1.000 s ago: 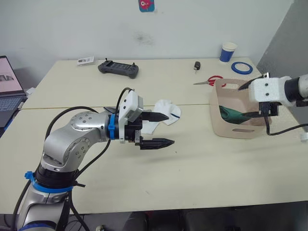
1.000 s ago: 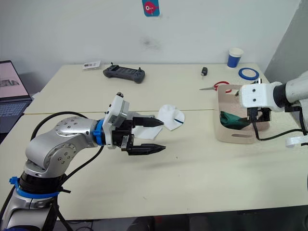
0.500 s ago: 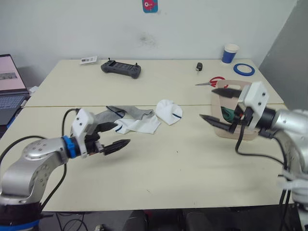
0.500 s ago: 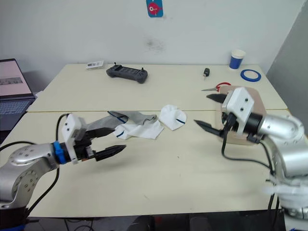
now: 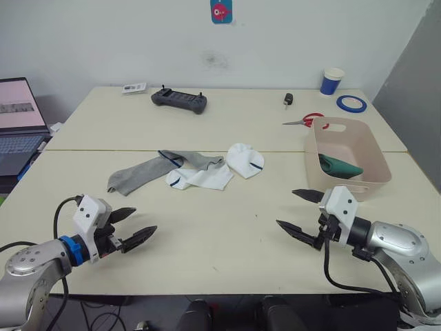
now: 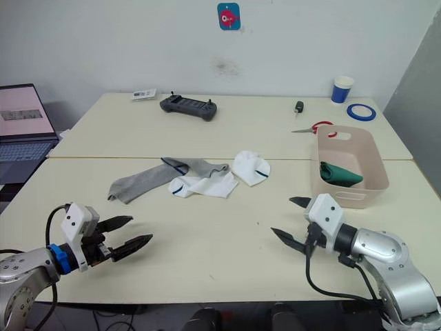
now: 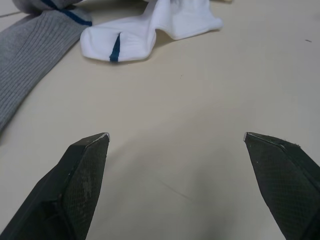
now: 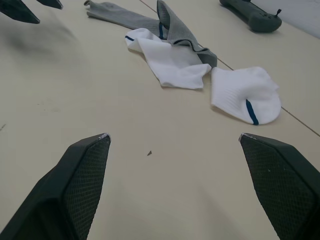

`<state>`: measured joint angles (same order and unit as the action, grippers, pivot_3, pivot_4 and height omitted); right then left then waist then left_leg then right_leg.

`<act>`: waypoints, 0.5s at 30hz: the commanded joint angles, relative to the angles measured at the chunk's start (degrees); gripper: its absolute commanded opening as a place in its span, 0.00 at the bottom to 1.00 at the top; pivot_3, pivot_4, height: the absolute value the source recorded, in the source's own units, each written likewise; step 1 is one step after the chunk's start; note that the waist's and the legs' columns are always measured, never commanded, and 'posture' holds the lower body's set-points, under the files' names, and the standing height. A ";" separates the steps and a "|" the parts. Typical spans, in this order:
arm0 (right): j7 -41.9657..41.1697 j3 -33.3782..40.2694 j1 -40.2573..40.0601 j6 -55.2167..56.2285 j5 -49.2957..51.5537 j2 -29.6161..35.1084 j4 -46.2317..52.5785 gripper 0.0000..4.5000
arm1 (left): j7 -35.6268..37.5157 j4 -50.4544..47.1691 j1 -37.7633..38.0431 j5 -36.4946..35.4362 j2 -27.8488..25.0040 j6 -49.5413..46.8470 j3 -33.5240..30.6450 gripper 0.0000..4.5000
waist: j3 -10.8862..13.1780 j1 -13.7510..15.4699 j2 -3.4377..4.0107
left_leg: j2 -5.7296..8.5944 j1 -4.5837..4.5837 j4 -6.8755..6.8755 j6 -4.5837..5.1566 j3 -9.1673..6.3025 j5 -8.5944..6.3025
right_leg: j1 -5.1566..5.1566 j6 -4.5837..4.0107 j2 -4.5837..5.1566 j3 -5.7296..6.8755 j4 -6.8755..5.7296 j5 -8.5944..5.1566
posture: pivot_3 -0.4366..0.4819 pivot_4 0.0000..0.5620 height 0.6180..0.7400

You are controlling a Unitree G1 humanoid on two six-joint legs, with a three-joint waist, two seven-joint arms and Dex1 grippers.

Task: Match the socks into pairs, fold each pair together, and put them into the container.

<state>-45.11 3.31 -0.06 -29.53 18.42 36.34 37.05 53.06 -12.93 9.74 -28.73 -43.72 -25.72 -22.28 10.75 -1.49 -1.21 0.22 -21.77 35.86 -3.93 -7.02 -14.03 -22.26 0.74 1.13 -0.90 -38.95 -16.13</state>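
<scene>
The left tool (image 5: 134, 224), two black pointed fingers on a white block with a blue ring at the wrist, hangs low over the near left part of the cream bench (image 5: 220, 234) with its fingers spread wide and nothing between them. The right tool (image 5: 298, 210) hangs low over the near right part of the bench, its two black fingers likewise spread apart and empty. Both are well apart from the socks. Farther back, near the middle of the bench, a plain grey ribbed sock (image 5: 134, 174) lies flat, stretched out toward the left, and a second grey sock (image 5: 200, 160) lies against its far end. A white sock with a thin navy stripe (image 5: 201, 178) lies flat, touching the second grey sock and partly over its edge. Just beside it to the right sits the other white striped sock (image 5: 245, 159), bunched into a rounded lump. On the right side stands the pale pinkish-beige rectangular plastic tub (image 5: 348, 181) with rounded corners, and a folded dark green bundle of sock (image 5: 337, 166) lies inside it. Beyond the tub lie red-handled scissors (image 5: 307, 121), a roll of blue tape (image 5: 351, 103) and a blue-and-white paper cup (image 5: 331, 80). A dark handheld controller (image 5: 179, 101) rests at the far edge, and an open laptop (image 5: 19, 124) stands off the bench's left side.
</scene>
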 commanded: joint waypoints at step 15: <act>3.35 -1.09 0.02 0.05 0.38 1.41 4.02 0.99 | -2.22 2.71 -13.12 5.78 -1.89 2.06 8.46 1.00 | 0.00 -0.09 0.00 | 0.02 -0.02 -0.04 0.00 0.00 0.00 | -0.02 0.21 -0.04 0.07 0.02 0.06 | 0.48 0.27 1.00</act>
<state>-42.76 1.99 -1.11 -29.16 18.96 37.17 38.58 51.68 -10.90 -2.44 -24.91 -44.62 -24.93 -14.57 10.75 -1.58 -1.21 0.24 -21.79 35.82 -3.93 -7.02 -14.03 -22.28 0.95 1.09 -0.83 -38.94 -16.07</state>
